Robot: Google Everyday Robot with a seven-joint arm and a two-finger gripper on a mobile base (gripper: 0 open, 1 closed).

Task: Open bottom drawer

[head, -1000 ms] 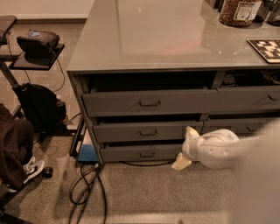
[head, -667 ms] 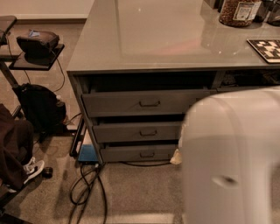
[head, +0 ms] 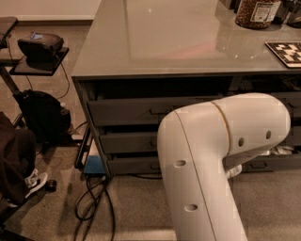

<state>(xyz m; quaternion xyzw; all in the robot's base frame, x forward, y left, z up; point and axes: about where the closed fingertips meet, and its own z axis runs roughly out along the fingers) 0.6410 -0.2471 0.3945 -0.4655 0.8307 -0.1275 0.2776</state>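
arm shifted, hiding claw by bottom drawer

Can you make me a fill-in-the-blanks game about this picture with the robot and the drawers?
1. The robot's big arm is ___ in colour, and the gripper is hidden behind it, near the drawers.
2. The bottom drawer sits under ___ other drawers in its stack.
3. The jar stands on ___ of the cabinet.
4. The black cables lie on the ___.
Missing words: white; two; top; floor.
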